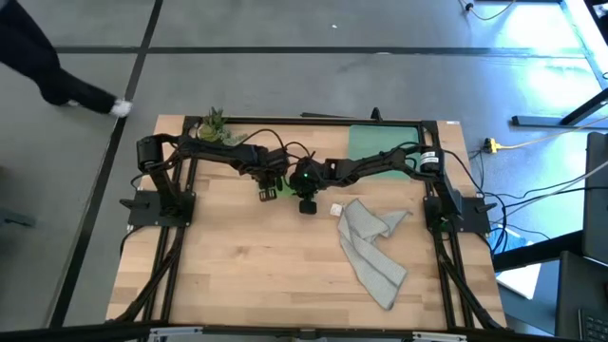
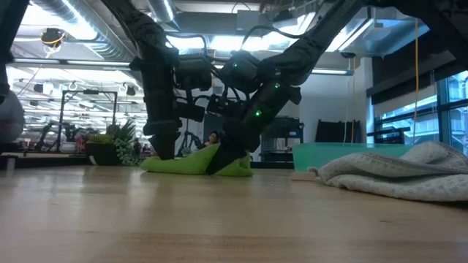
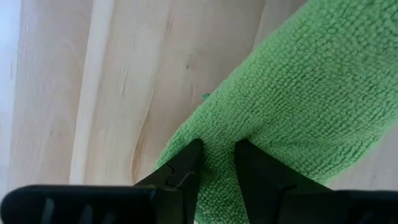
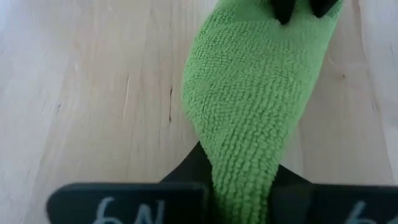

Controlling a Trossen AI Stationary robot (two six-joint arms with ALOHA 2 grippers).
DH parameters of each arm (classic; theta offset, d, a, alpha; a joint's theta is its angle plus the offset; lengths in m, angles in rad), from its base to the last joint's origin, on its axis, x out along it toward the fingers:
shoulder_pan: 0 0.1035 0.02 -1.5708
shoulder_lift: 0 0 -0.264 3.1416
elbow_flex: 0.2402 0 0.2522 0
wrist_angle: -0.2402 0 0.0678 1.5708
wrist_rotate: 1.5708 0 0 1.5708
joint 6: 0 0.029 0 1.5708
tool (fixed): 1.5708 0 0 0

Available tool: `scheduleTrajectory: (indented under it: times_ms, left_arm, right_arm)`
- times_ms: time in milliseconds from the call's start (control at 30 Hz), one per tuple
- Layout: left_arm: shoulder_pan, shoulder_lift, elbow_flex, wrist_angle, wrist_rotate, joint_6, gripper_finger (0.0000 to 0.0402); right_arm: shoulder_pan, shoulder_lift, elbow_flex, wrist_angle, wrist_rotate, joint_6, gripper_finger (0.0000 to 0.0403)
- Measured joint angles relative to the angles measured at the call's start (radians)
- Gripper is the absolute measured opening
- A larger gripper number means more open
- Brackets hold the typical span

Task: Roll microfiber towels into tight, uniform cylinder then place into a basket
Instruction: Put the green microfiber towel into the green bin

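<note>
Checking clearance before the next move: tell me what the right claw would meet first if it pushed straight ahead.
Probably the left claw, pinching the same green towel just ahead; depth is unclear.

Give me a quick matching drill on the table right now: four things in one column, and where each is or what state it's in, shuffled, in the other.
Things:
1. green towel
2. grey towel
3. basket
4. potted plant

Places or states:
A. at the far edge, on the left arm's side
B. lying loose and crumpled on the right arm's side
C. at the far edge, on the right arm's side
D. mid-table, pinched by the left pincer and the right pincer

Pairs: 1-D, 2-B, 3-C, 4-A
</note>
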Motion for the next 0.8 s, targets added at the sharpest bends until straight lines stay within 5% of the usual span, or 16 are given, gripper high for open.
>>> scheduleTrajectory:
  times_ms: [800]
  left_arm:
    - [-0.022,-0.006,-0.001,0.079,-0.064,0.019,0.0094]
  right_arm:
    - [-0.001,0.0,-0.001,0.0,-0.006,0.019,0.0031]
